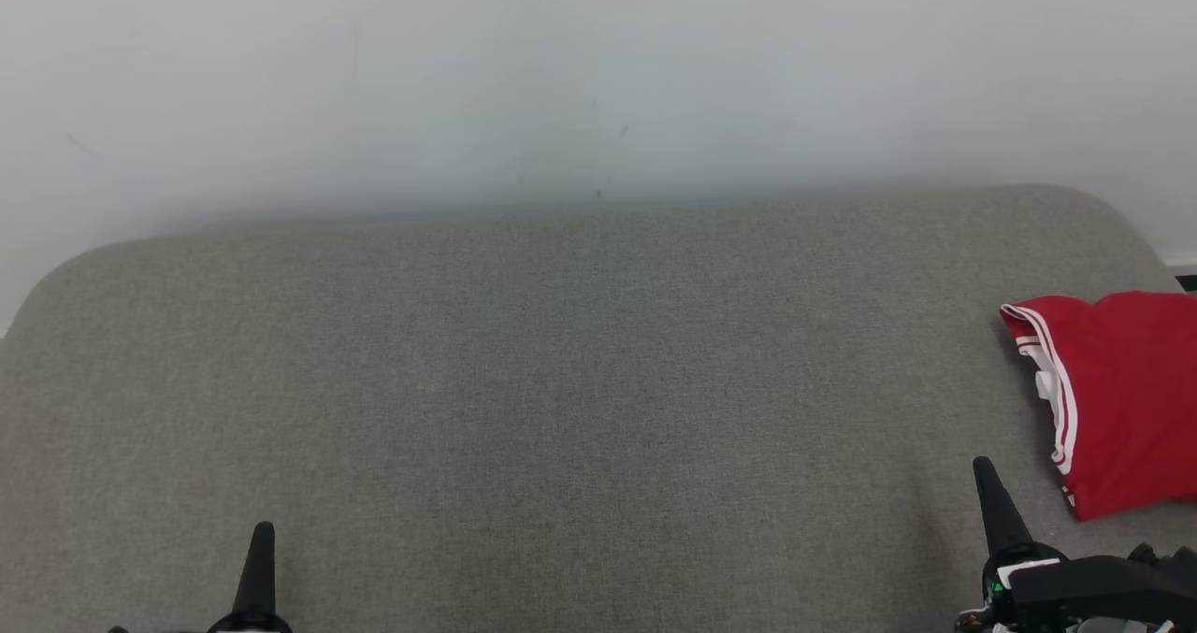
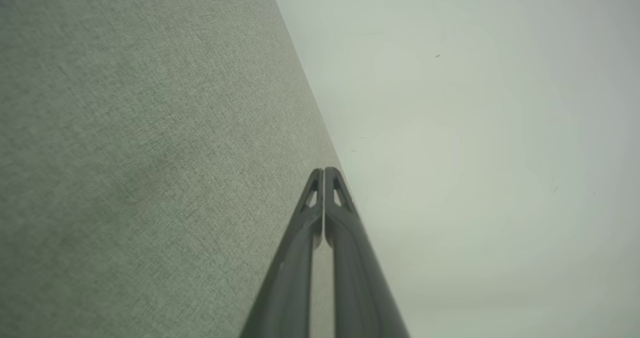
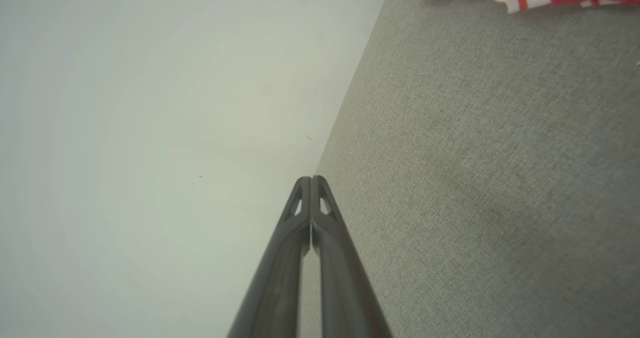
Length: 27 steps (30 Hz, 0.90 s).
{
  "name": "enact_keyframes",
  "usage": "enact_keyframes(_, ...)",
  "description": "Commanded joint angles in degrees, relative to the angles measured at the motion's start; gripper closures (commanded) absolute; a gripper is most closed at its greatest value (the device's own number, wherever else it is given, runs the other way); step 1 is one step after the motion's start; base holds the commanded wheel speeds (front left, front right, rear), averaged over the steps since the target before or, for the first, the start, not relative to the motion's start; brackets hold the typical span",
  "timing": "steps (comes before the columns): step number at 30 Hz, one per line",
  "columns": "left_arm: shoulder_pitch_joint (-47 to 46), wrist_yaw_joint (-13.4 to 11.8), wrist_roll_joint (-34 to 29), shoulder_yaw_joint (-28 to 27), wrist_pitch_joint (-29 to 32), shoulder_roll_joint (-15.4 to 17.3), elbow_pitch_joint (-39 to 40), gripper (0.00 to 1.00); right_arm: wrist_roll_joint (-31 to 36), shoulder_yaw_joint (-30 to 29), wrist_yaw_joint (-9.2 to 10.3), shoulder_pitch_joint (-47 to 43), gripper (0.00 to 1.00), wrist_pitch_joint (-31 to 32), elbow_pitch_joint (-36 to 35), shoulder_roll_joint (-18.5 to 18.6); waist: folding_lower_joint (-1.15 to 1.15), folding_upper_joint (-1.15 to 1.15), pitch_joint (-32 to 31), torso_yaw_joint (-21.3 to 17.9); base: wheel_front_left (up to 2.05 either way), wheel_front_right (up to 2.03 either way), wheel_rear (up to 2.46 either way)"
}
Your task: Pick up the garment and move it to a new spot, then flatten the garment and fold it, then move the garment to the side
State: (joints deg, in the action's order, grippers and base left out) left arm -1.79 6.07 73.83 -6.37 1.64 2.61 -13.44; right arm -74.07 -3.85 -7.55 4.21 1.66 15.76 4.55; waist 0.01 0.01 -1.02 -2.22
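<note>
The red garment (image 1: 1122,399) with white stripes lies at the right edge of the grey padded surface (image 1: 561,381). It looks folded, though part of it runs out of sight. The left tool (image 1: 265,532) and right tool (image 1: 984,469) are pinched shut and holding nothing, so the job seems about finished.

Garment (image 1: 1122,390) is bright red, with thin white stripes running along its edge and a bit of plain white beside them. Cushion (image 1: 561,381) is heathered grey with a fine woven texture, no print. Wall (image 1: 561,72) is plain off-white with a few tiny dark specks. Left gripper (image 1: 265,532) and right gripper (image 1: 984,469) look black, more dark grey up close.
</note>
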Motion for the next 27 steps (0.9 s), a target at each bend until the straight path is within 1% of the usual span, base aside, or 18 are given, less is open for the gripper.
enact_keyframes(1,-1.23,0.36,0.92,-0.13,0.38,0.29,0.16,1.00,-1.10,-0.32,0.08,0.94,1.00,0.38,-0.52,-0.12,0.00,-0.01,0.03,0.05,0.00,0.00,0.00)
enact_keyframes(12,-2.45,0.71,6.80,-0.17,1.88,0.32,-0.12,1.00,-6.71,-1.14,0.09,1.37,1.00,1.86,-1.00,-0.65,0.00,-0.01,0.36,0.66,0.00,0.00,0.00)
enact_keyframes(27,-3.67,1.12,13.12,-0.20,3.55,0.36,-0.45,1.00,-12.90,-2.05,0.10,1.86,1.00,3.51,-1.44,-1.26,0.00,-0.01,0.77,1.43,0.00,0.00,0.00)
